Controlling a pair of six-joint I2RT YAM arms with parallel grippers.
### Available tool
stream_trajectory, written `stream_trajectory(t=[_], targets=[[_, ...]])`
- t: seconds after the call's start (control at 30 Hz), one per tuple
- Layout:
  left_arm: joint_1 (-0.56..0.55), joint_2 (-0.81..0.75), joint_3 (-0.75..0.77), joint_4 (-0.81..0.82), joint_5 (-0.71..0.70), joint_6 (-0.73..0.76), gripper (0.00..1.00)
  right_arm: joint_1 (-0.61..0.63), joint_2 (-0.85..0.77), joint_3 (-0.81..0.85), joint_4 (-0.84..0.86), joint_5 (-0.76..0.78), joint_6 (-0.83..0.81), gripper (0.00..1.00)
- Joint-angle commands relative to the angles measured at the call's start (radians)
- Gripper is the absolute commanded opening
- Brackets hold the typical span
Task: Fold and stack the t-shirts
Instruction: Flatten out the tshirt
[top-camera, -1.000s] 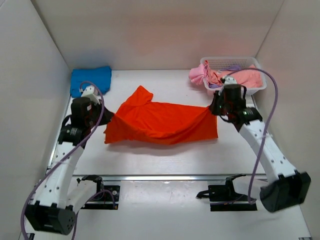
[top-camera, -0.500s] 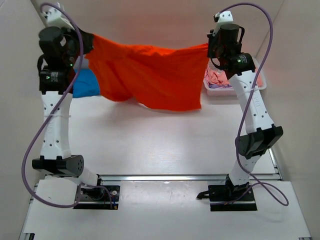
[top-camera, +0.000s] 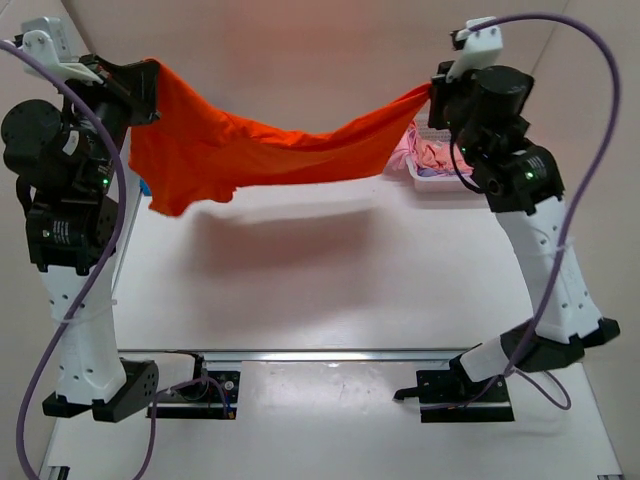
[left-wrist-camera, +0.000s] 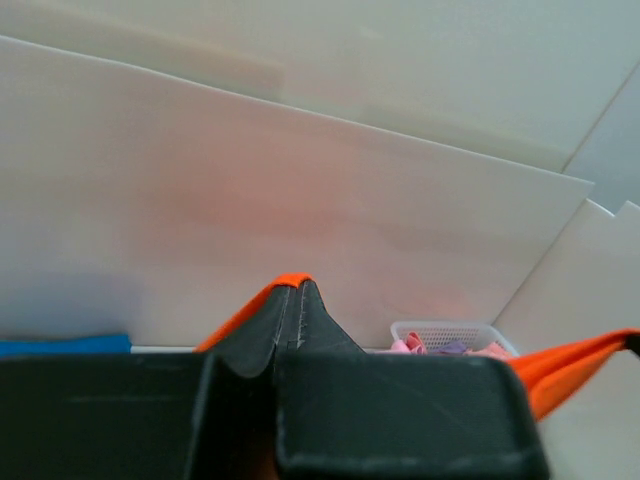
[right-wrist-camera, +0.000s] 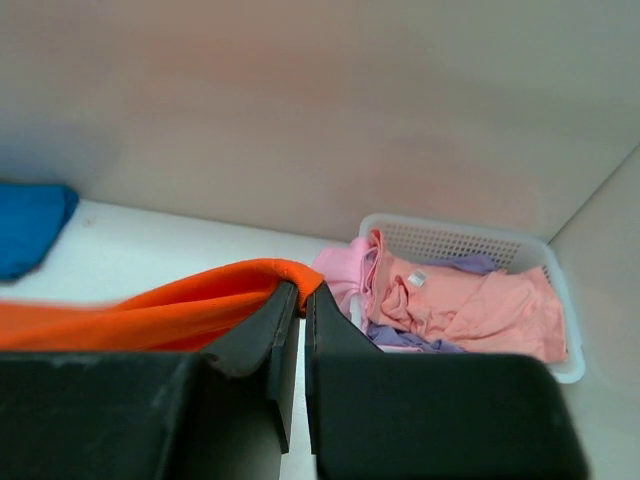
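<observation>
The orange-red t-shirt (top-camera: 260, 150) hangs stretched in the air above my bench (top-camera: 330, 290), sagging in the middle. The white basket (right-wrist-camera: 440, 240) of pink and lilac t-shirts (right-wrist-camera: 480, 300) sits at the far right corner. The blue t-shirt (right-wrist-camera: 25, 225) lies at the far left corner. My left end effector (left-wrist-camera: 290, 300) is clamped tight on one shirt edge, and my right end effector (right-wrist-camera: 300, 300) on the opposite edge.

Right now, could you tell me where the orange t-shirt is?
In the top view, the orange t-shirt hangs above the table, stretched between the left gripper on the left and the right gripper on the right, beside the white basket.
</observation>
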Motion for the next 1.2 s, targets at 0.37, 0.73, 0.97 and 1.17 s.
stream_trajectory(t=[0.37,0.73,0.97,1.17], targets=[[0.036,0.116,-0.074,0.041,-0.017,0.010,0.00,-0.079,0.063,-0.067,0.107,-0.105,0.017,0.00],[0.122,0.446,0.257,0.013,0.055,-0.014,0.00,-0.163,0.449,0.373,0.049,-0.197,0.037,0.00],[0.135,0.316,0.224,0.024,0.057,-0.013,0.00,-0.161,0.305,0.155,0.090,-0.189,0.033,0.00],[0.044,-0.010,-0.289,0.072,-0.007,0.015,0.00,-0.198,0.175,-0.189,0.083,-0.235,0.059,0.00]])
